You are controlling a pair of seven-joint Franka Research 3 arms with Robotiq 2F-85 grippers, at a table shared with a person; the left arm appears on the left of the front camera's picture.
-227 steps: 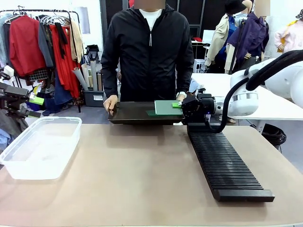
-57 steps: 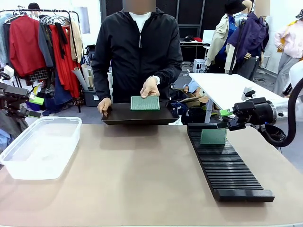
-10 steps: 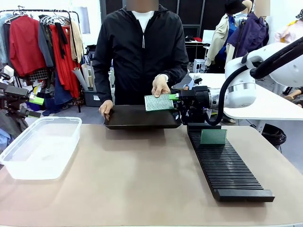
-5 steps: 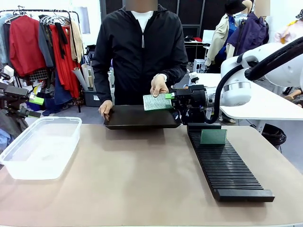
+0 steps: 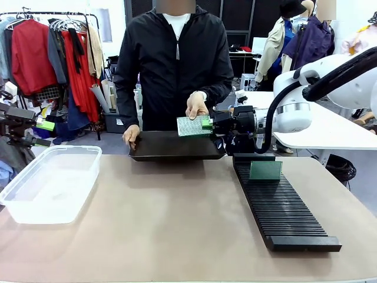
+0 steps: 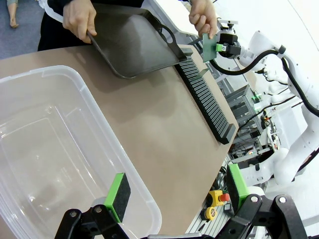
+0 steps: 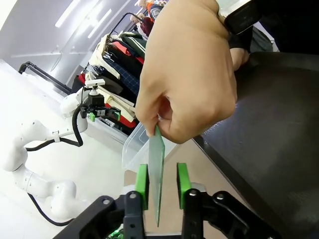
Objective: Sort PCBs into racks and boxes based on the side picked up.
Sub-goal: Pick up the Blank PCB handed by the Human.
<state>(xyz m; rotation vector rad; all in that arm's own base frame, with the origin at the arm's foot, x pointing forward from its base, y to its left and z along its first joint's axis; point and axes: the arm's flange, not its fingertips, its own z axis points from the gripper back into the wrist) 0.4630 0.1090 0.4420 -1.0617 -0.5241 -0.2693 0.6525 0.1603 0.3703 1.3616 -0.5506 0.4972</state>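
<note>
1. the right gripper (image 5: 207,124) reaches the pcb (image 5: 193,126) that the person's hand (image 5: 196,106) holds above the dark tray (image 5: 171,146). the board lies to the gripper's left, with its long axis across the table.
2. the right wrist view shows the board edge-on between the green pads (image 7: 142,181). a gap shows on one side, so the jaws seem spread and not pinching yet.
3. the left gripper (image 6: 177,191) hangs spread wide over the clear box (image 6: 114,149), well apart from the board.
4. the front view adds the black rack (image 5: 277,206) near the gripper, with a standing pcb (image 5: 265,170) in a far slot.

Right gripper (image 5: 207,124) reaches level, jaws narrowly parted; left gripper (image 6: 178,191) jaws wide
</note>
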